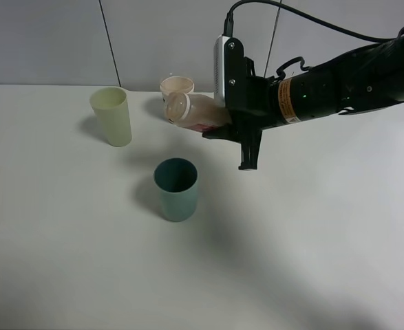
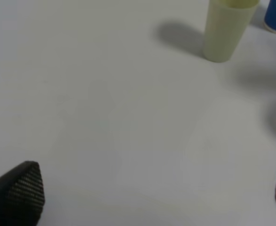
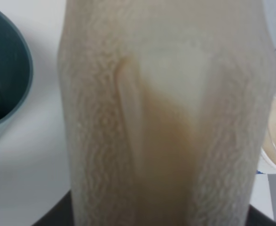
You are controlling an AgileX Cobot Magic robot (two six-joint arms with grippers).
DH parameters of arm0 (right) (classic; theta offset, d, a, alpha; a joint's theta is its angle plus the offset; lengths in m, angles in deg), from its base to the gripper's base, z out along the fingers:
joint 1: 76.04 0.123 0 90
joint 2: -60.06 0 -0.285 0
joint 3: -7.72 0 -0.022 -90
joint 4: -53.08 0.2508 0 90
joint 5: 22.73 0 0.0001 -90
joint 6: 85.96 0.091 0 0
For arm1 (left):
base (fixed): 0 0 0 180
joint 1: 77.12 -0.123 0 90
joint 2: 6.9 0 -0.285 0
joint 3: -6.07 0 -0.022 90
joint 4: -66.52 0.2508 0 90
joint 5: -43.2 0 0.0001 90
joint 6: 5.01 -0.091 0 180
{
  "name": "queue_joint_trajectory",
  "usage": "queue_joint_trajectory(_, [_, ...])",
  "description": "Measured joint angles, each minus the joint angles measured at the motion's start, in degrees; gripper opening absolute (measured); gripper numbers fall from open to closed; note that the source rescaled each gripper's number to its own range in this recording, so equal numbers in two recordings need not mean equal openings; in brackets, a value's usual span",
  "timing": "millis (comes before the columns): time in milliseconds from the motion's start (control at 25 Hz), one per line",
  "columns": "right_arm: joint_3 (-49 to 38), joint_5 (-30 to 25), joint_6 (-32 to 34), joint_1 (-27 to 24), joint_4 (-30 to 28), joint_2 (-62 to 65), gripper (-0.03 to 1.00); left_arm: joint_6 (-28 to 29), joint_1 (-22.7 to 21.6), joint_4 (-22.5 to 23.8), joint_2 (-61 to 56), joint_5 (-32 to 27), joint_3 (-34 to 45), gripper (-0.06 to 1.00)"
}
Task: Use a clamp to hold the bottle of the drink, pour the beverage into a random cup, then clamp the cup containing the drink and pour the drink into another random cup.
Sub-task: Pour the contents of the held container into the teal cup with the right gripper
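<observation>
The left end effector (image 2: 152, 190) hangs with jaws spread wide over the bare bench (image 1: 312, 261). Farther on, the teal cup (image 1: 176, 189) stands upright. Beyond it the right end effector (image 1: 235, 129) is clamped on the bottle (image 1: 195, 113), held tipped nearly flat above the bench (brownish drink shows inside). The pale yellow cup (image 1: 112, 115) stands to the left. The blue-and-white cup (image 1: 177, 86) is farthest, just behind the bottle's neck.
</observation>
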Motion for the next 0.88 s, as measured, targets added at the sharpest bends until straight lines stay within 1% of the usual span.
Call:
queue_joint_trajectory(120, [0.0, -0.3, 2.2, 0.1, -1.7, 0.4, 0.04, 0.0, 0.0, 0.0, 0.0, 0.0, 0.0, 1.0])
queue_joint_trajectory(280, [0.0, -0.8, 2.8, 0.9, -3.5, 0.4, 0.04, 0.0, 0.0, 0.0, 0.0, 0.0, 0.0, 1.0])
queue_joint_trajectory(480, [-0.9, -2.1, 5.5, 1.3, -4.9, 0.5, 0.04, 0.0, 0.0, 0.0, 0.0, 0.0, 0.0, 1.0])
queue_joint_trajectory(720, [-4.5, -4.2, 4.1, 1.3, -4.9, 0.9, 0.04, 0.0, 0.0, 0.0, 0.0, 0.0, 0.0, 1.0])
queue_joint_trajectory(880, [-4.6, -4.2, 3.9, 1.3, -4.9, 1.7, 0.04, 0.0, 0.0, 0.0, 0.0, 0.0, 0.0, 1.0])
